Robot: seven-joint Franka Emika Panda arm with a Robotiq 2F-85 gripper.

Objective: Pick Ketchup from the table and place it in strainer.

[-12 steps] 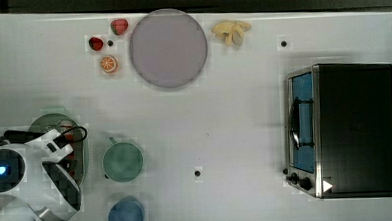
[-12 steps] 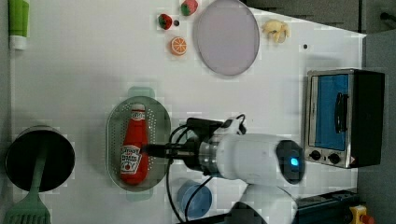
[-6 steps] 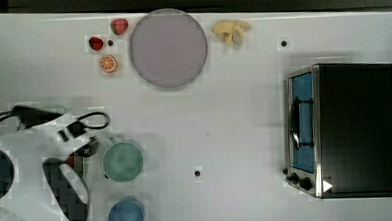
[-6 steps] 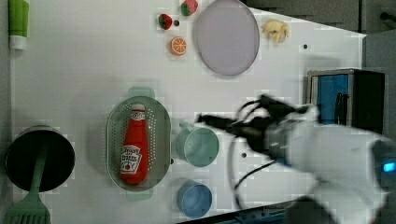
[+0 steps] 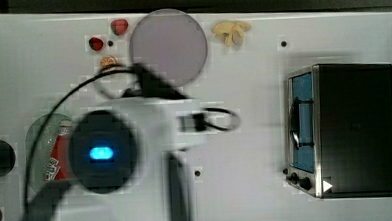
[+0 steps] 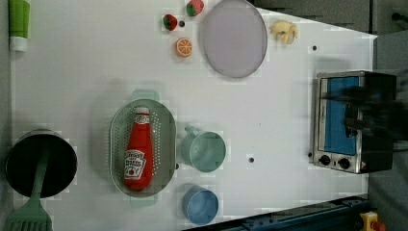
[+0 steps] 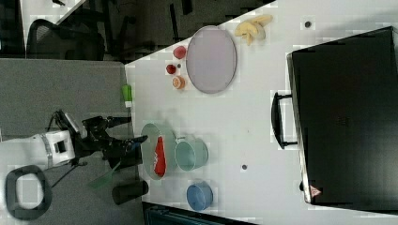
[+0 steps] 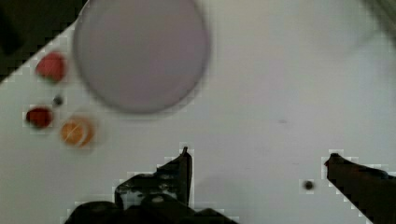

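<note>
My end effector hangs with its fingers spread apart and nothing between them, above bare white worktop near the lilac plate. The Ketchup lies lengthwise inside the strainer, just beside the green mug.

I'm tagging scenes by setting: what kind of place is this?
Probably a lab's mock kitchen tabletop: a white table with a toaster oven and toy fruit.
</note>
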